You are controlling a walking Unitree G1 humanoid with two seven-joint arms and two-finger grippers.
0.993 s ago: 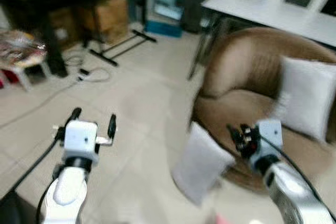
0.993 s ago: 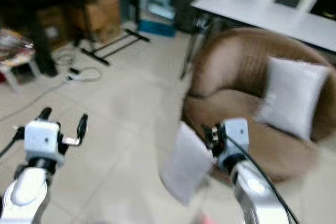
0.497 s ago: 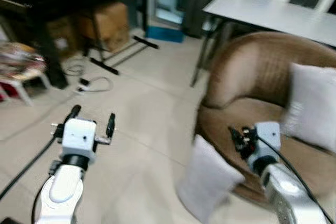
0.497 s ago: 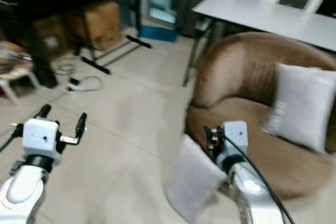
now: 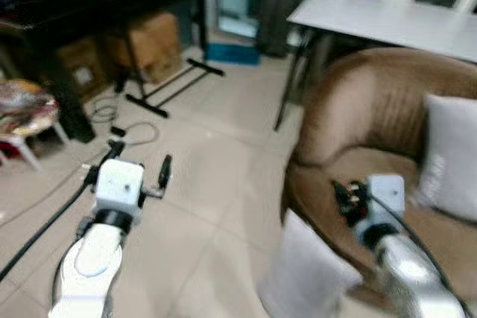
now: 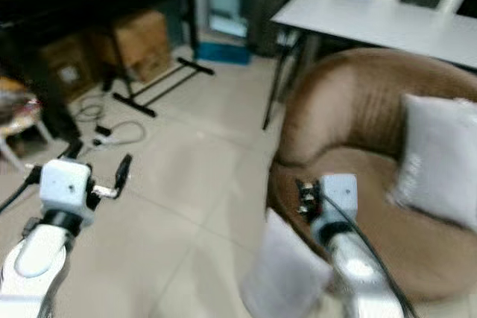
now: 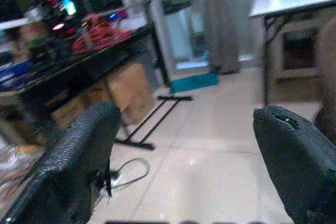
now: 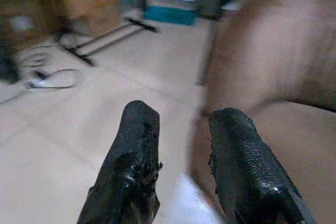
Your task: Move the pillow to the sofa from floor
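Pillow (image 5: 309, 277) leans on the floor (image 5: 201, 184) against the sofa (image 5: 358, 117) front, below my right gripper (image 8: 181, 150), whose fingers stand apart with nothing between. My left gripper (image 5: 138, 169) is wide open, held off, empty.

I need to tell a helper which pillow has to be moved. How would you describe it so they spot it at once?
Find the round brown sofa beside the white table. A white pillow leans against its front edge, standing on the tiled floor. The other white pillow already sits on the seat.
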